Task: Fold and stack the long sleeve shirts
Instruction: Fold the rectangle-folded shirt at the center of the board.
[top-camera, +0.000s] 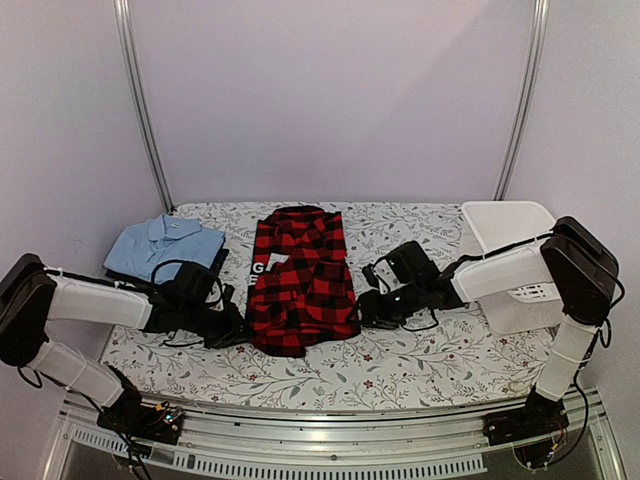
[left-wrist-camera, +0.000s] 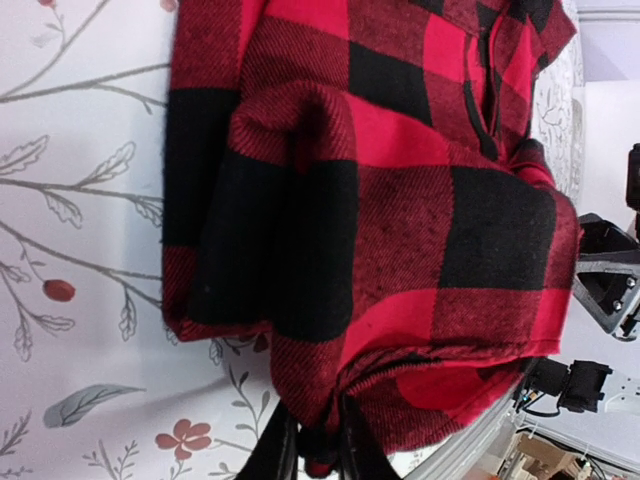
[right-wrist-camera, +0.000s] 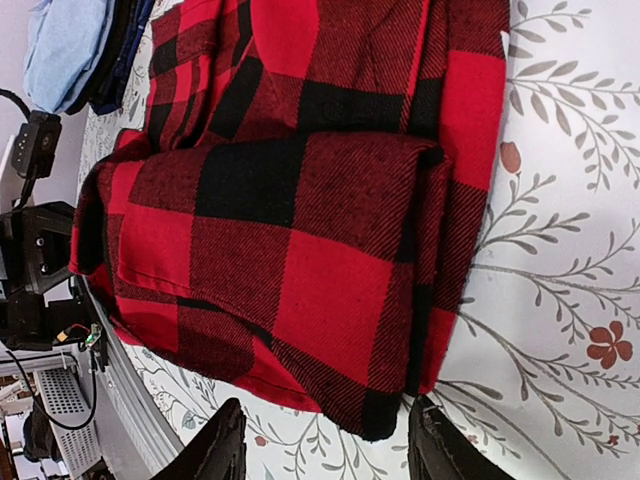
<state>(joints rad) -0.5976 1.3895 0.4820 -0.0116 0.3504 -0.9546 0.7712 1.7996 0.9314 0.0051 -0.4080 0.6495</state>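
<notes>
Flannel was the one in work: the red-and-black flannel shirt lay mid-bench as a narrow strip, sides apparently already turned in, collar end toward the back wall, white lettering showing at its left edge. The near end was doubled over and lumpy in both wrist views, not flat yet. The left tool sat at the near-left corner with its fingers closed tight on a pinch of the hem. The right tool was at the near-right edge, fingers spread wide, holding nothing, with the shirt's corner just ahead of the gap. The light blue shirt sat folded at the left rear on top of the navy garment, so I'd call those two done and stacked. My read was roughly two of three finished. What was left was the last end-over-end fold on the flannel, smoothing it out, then carrying it to the blue/navy pile. The white basket stood at the right rear, and I couldn't tell whether anything more was in it.
</notes>
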